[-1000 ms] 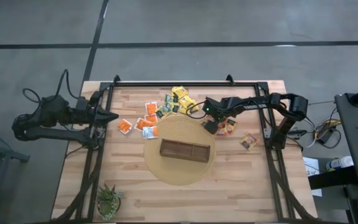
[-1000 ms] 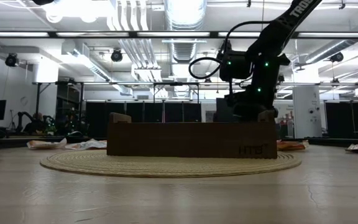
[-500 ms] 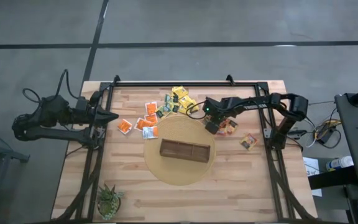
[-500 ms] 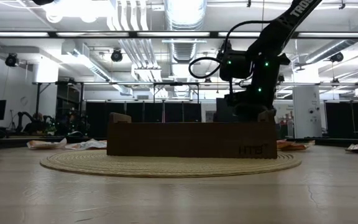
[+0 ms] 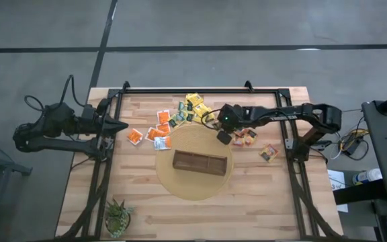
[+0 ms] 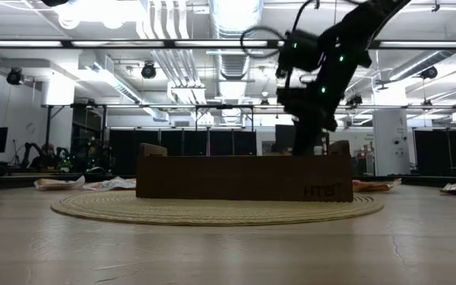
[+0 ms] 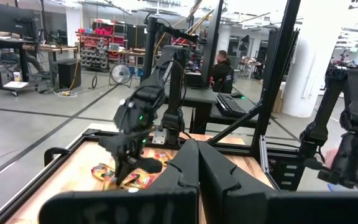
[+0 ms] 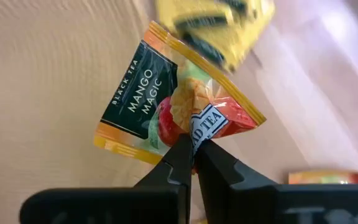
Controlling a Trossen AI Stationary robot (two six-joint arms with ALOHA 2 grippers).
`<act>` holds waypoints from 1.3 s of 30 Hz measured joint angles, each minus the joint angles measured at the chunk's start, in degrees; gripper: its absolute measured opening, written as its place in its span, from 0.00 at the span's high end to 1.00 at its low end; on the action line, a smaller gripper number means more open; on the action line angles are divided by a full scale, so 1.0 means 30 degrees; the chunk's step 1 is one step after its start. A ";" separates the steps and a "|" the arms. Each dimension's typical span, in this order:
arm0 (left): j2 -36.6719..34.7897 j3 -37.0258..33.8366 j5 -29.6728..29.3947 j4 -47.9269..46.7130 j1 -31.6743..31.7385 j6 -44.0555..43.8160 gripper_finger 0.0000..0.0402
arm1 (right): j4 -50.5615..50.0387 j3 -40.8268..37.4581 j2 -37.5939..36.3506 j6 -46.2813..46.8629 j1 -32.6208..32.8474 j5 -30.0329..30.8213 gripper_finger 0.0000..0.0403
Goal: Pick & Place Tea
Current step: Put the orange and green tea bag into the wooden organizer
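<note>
Small tea sachets lie flat on the wooden table: orange ones point(image 5: 146, 134) left of the round woven mat point(image 5: 193, 185), yellow ones point(image 5: 195, 104) at the far side, and mixed ones point(image 5: 250, 138) on the right. My right gripper point(image 8: 192, 163) is shut on a dark green and orange tea sachet point(image 8: 154, 102). In the high view that gripper point(image 5: 224, 136) hangs over the mat's far right rim. My left gripper point(image 5: 122, 126) waits shut at the table's left edge, touching nothing. My right gripper pinches the tea sachet's edge point(image 8: 194, 135) at its red and orange end between its two fingertips. The fingers slant down from above and from the table's right. The sachet sticks out past the fingertips, lifted clear of the table.
A long dark-brown box point(image 5: 200, 163) lies on the mat's middle. A small potted plant point(image 5: 117, 216) stands at the near left corner. A black metal frame point(image 5: 291, 134) runs round the table. A yellow sachet point(image 8: 216, 22) lies on the wood beyond the held one.
My right gripper has risen from behind the box and tipped less steeply, and it has shifted a little toward the table's left. The arm behind it has stretched out.
</note>
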 joint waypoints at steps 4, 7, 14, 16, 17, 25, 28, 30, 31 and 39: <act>0.0000 -0.0004 -0.0001 0.0000 0.0004 0.0000 1.00 | 0.0506 -0.0007 -0.1191 0.0000 0.0856 0.0004 0.97; 0.0000 0.0002 0.0002 -0.0007 0.0004 0.0000 1.00 | 0.1577 -0.0007 -0.1995 -0.0003 0.1537 -0.0016 0.97; 0.0000 -0.0004 -0.0004 -0.0012 0.0011 0.0000 1.00 | 0.4246 -0.0007 -0.3299 -0.1495 0.3649 -0.0047 0.97; 0.0000 -0.0002 0.0000 -0.0007 0.0011 0.0000 1.00 | 0.5141 -0.0007 -0.3497 -0.2324 0.4272 -0.0050 0.97; 0.0000 0.0000 0.0004 -0.0018 0.0011 0.0000 1.00 | 0.5392 -0.0007 -0.3608 -0.2778 0.4552 -0.0047 0.97; 0.0262 -0.0340 0.0034 0.1449 0.0011 -0.0090 1.00 | 0.5767 0.0000 -0.4002 -0.4418 0.5894 -0.0043 0.97; 0.0867 -0.1525 0.0081 0.4987 0.0011 0.0092 1.00 | 0.5833 0.0000 -0.4078 -0.4016 0.5884 0.0108 0.97; 0.1494 -0.2490 0.0106 0.8112 0.0011 -0.0082 1.00 | 0.5789 0.0000 -0.4078 -0.3993 0.5899 0.0653 0.97; 0.1833 -0.3011 0.0106 0.9642 0.0011 -0.0338 1.00 | 0.5782 0.0000 -0.4085 -0.3985 0.5938 0.0955 0.97; 0.4104 -0.6729 0.0096 1.7202 0.0009 -0.1219 1.00 | 0.5598 0.0004 -0.4103 -0.4728 0.6448 0.5310 0.97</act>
